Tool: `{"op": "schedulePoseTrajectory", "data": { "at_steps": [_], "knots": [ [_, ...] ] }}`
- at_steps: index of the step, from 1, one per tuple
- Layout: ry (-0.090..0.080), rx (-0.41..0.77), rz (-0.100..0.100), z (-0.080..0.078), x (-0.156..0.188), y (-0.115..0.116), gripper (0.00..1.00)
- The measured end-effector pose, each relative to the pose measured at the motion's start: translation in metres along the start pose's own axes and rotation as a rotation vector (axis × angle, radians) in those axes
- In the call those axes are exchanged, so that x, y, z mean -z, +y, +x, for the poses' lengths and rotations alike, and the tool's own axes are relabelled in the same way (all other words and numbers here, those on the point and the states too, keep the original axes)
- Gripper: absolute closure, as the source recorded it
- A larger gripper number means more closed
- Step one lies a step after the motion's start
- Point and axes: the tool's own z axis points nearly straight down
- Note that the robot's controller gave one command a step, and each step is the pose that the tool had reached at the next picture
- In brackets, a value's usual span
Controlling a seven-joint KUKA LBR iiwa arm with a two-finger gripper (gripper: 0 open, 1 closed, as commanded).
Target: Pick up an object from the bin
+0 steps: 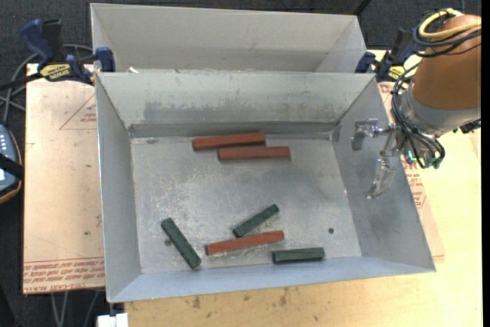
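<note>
Camera view: the claw (375, 165) hangs at the right side of the bin (230, 99), over its sloping right wall and apart from every bar. I cannot tell whether it is wide or narrow. Toward the back of the floor lies a red bar (254, 153), with a second red bar (228, 141) just behind it. At the front right lies a green bar (298, 255). A third red bar (245, 243) lies just left of it, with a tilted green bar (256, 220) just behind. A long green bar (181, 243) sits front left.
</note>
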Motion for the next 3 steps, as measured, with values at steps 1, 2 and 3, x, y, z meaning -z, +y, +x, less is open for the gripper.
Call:
{"op": "schedulePoseTrajectory", "data": {
  "at_steps": [1, 2, 3],
  "knots": [
    [-0.007, -0.001, -0.003, 0.014, 0.017, 0.076, 0.00],
    [0.003, -0.031, -0.004, 0.043, -0.073, 0.161, 0.00],
    [-0.008, 0.314, 0.000, -0.003, -0.107, 0.215, 0.00]
  ]
}}
